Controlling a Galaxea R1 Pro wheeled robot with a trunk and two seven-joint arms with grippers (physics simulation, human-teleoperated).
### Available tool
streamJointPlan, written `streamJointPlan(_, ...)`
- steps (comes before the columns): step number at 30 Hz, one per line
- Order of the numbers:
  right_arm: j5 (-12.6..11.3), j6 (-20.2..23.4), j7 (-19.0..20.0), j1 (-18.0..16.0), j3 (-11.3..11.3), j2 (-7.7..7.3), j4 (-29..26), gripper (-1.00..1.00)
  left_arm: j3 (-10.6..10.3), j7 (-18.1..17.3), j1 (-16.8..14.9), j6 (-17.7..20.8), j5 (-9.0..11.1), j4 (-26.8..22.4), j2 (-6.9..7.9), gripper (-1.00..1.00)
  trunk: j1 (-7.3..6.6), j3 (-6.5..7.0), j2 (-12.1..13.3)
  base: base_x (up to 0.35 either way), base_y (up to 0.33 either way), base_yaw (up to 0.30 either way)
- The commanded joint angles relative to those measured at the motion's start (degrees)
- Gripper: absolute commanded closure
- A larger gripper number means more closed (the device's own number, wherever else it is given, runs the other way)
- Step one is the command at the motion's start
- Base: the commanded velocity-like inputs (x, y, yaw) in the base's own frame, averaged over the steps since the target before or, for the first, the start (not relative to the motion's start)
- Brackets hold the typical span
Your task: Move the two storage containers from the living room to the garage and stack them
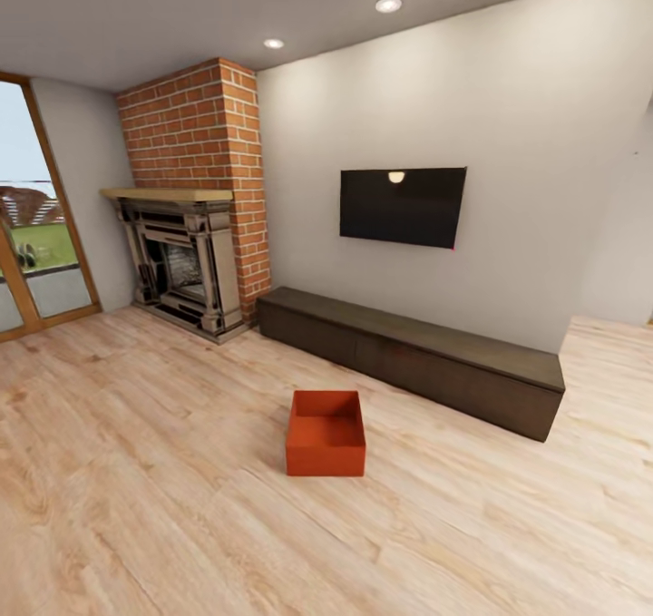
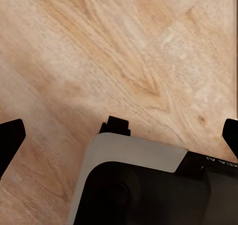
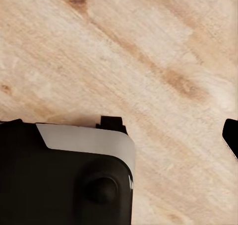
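While the head camera faces the living room wall, one orange-red storage container (image 1: 326, 434) sits upright and lidless on the light wood plank floor (image 1: 136, 507), lower centre of frame, interior empty. Behind it, apart from it, a long dark low cabinet (image 1: 417, 357) runs along the white wall, with a black wall-mounted TV (image 1: 403, 206) above. Brick fireplace (image 1: 190, 235) stands at upper left, beside a wood-framed glass door (image 1: 36, 235) at the left edge.

Left wrist view: left gripper (image 2: 119, 135) fingers (image 2: 10, 138) spread wide at the frame edges, nothing between them, plank floor below. Right wrist view: right gripper (image 3: 119, 130); one fingertip (image 3: 230, 135) visible, the other hidden behind the robot body; cannot tell its state.
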Motion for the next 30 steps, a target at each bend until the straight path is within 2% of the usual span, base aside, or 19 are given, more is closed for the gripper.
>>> streamJointPlan(1, -0.5, -0.3, 0.0, -0.1, 0.5, 0.01, 0.2, -1.00, 0.3, 0.1, 0.0, -0.2, 0.0, 0.0, -0.01, -1.00, 0.03, -0.06, 0.0, 0.321, -0.004, 0.000)
streamJointPlan(30, -0.1, -0.2, 0.1, -0.1, 0.8, -0.13, 0.2, -1.00, 0.3, 0.1, 0.0, -0.2, 0.0, 0.0, -0.01, -1.00, 0.03, -0.06, 0.0, 0.322, 0.000, 0.000)
